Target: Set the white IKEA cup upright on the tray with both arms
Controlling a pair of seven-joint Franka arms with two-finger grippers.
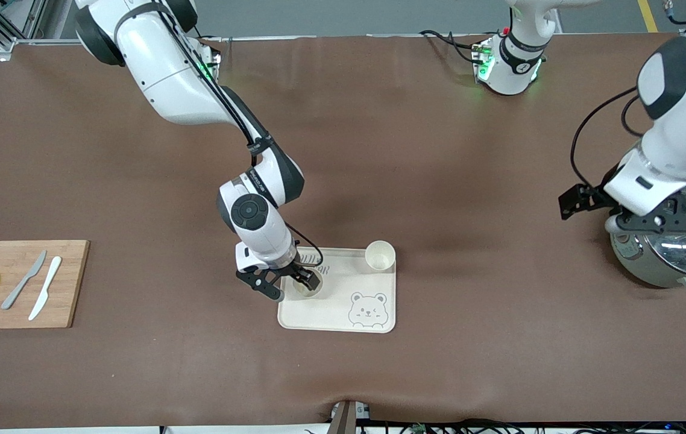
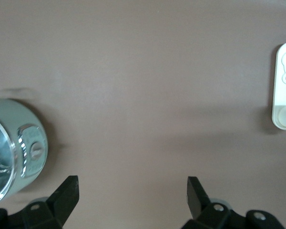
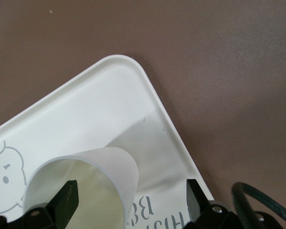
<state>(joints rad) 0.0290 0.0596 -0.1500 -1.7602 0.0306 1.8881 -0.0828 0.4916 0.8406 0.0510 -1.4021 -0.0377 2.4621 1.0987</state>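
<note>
Both cups (image 1: 380,255) stand upright on the tray (image 1: 373,289), the right tool (image 1: 290,282) spread around one, the left tool (image 1: 584,202) spread near the pot (image 1: 674,253): nearly finished.

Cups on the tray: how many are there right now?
2. One white cup stands upright in the tray corner toward the left arm's end, farther from the front camera. The other cup sits under the open right pincer, partly hidden in the front view.
</note>
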